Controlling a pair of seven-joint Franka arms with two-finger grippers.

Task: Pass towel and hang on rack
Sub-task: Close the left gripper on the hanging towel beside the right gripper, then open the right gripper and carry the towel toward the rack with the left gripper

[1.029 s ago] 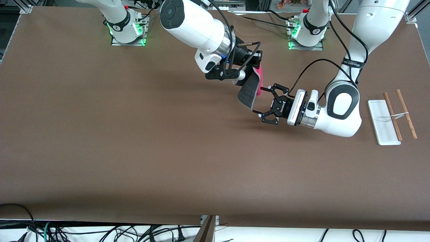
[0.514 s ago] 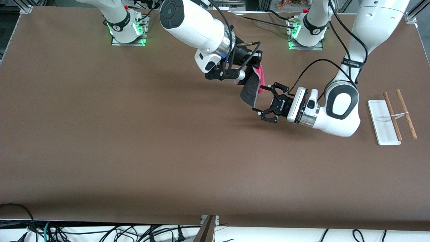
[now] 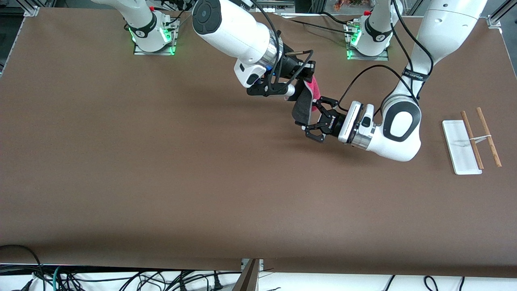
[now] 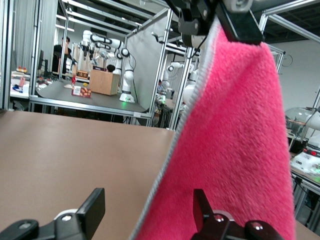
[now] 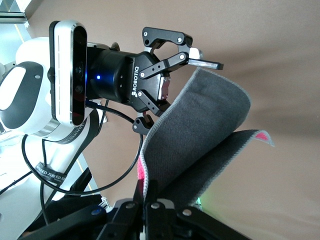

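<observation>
A: Start with the biggest thing.

B: The brown table (image 3: pixel 161 169), bare across most of its top. Both arm bases stand along its edge farthest from the front camera.

A: And the arms?

B: The right arm reaches out over the middle of the table, and its right gripper (image 3: pixel 297 83) is clamped shut on the top edge of the towel (image 3: pixel 303 106). The towel hangs down from it in the air, pink-red on 1 face and dark grey on the other (the grey edging shows clearly in the left wrist view).

A: The left arm?

B: It comes in low from its own end of the table. The left gripper (image 3: pixel 312 120) has its 2 fingers parted, 1 on each side of the towel's lower part. In the right wrist view 1 fingertip (image 5: pixel 205 64) stands off the grey face, so the jaws are open around the cloth, not pinching it.

A: Where is the rack?

B: The rack (image 3: pixel 471 139) sits on the table toward the left arm's end, well apart from the towel. It has a flat white base and 2 thin brown rods joined by a white crosspiece.
</observation>
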